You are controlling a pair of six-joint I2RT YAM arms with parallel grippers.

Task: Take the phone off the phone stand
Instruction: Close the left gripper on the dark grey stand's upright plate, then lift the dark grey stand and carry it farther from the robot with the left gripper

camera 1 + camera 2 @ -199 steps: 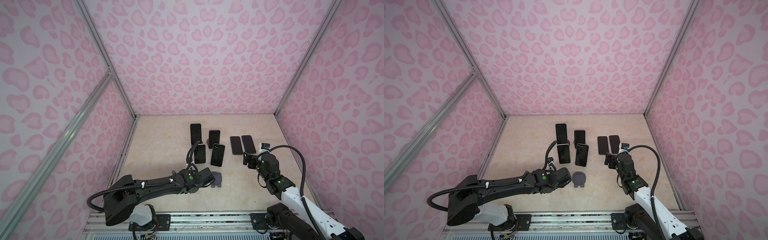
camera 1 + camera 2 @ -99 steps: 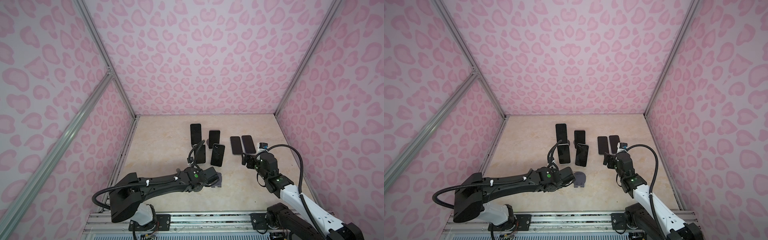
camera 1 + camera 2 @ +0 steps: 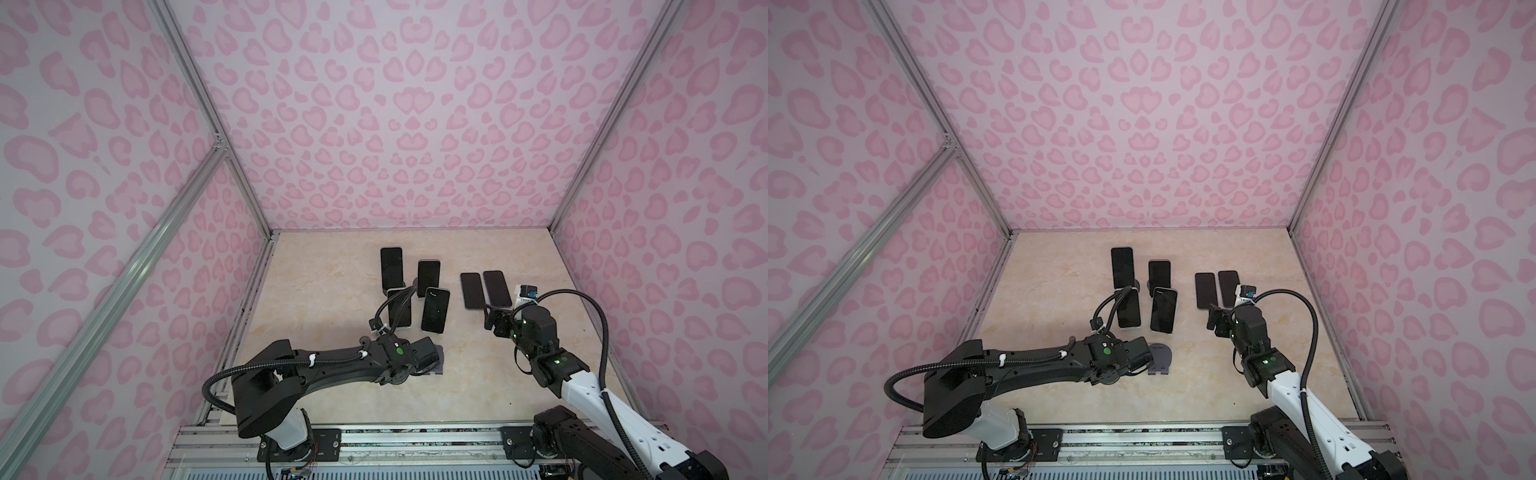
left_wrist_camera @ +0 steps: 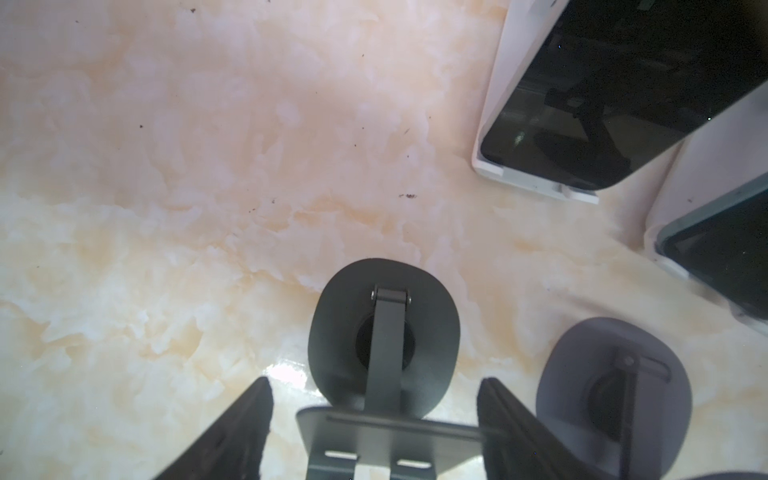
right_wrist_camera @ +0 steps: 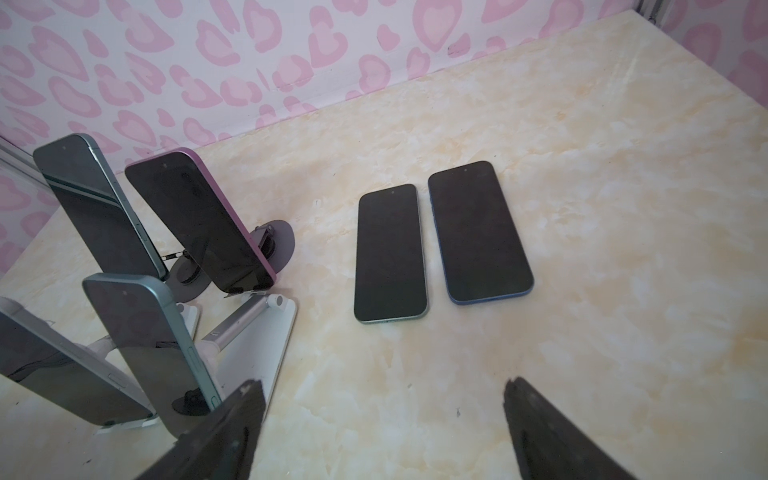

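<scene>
Four stands (image 5: pixel 249 328) held phones (image 5: pixel 199 220); left gripper (image 4: pixel 374 388), since edged toward the grey stand (image 3: pixel 1163 357), stood mostly open astride a dark stand (image 4: pixel 345 324); right gripper (image 5: pixel 382 386) gaped empty.

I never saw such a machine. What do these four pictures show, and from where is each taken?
You see two robot arms, the left arm and the right arm, at a marble-look table in a pink booth. Two pictures are from a camera high above, looking down. The other two are from a small camera on each wrist, looking past the fingers. Four phones lean on stands; two more phones lie flat. The left fingers stand either side of an empty dark stand, with a gap on one side, so it is not yet gripped. An empty grey stand sits beside it. The right fingers are open and hold nothing.
</scene>
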